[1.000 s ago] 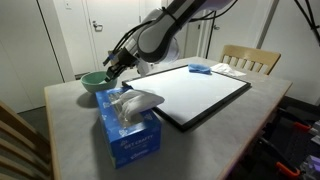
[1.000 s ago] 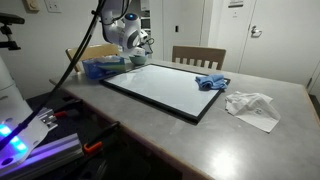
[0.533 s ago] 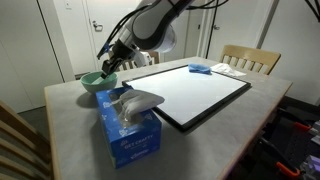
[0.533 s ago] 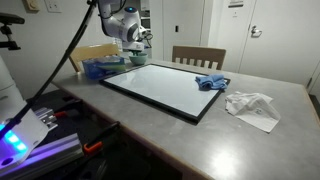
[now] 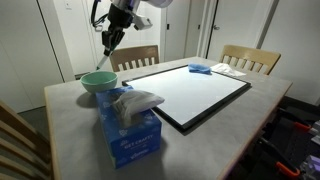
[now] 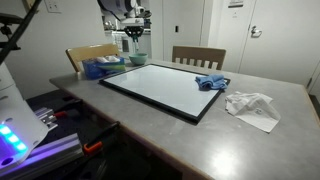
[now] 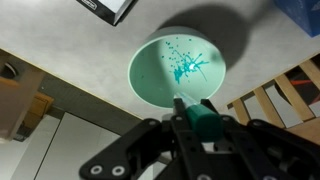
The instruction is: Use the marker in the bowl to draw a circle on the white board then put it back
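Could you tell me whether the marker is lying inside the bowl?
No, the shut gripper holds the marker above the empty bowl.

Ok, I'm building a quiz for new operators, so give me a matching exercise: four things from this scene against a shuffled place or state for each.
Things:
1. slim teal-green marker
2. round teal-green bowl
3. crumpled blue cloth
4. blue cardboard tissue box

Places or states:
A. a tissue poking from its top
B. on the table, ink-speckled inside, nothing in it
C. clamped in the jaws, above the bowl
D. lying by the edge of the black-framed white board

Pairs: 1-C, 2-B, 3-D, 4-A.
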Controlling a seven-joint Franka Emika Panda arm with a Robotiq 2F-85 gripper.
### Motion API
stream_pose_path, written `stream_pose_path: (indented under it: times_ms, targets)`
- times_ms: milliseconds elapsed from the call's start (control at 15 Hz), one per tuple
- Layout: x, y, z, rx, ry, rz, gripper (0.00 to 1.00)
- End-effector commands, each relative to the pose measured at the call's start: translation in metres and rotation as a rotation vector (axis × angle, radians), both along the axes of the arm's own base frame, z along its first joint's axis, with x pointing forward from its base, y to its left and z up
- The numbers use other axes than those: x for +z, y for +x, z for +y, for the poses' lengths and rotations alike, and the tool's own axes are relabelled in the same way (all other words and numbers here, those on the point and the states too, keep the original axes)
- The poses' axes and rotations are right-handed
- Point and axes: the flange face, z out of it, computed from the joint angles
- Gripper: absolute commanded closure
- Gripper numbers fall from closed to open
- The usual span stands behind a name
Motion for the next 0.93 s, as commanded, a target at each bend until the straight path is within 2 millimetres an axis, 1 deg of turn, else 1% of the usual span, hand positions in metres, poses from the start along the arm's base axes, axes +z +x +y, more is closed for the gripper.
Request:
stream_pose_path:
  times_ms: [0,200,333,533,667,867]
  targets:
    - [0.05,-0.014,-0.011,-0.074,-0.117,0.076,0.95]
    - [0.079,-0.025,-0.021,-0.127,-0.178,0.112,0.95]
    - [0.092,-0.031,-0.032,-0.167,-0.193,0.128,0.95]
    - [0.1,-0.039,-0.05,-0.23,-0.213,0.153,0.95]
    - [0.1,-0.046,-0.064,-0.284,-0.238,0.187,0.95]
    - [0.097,-0.059,-0.084,-0.358,-0.282,0.285,0.95]
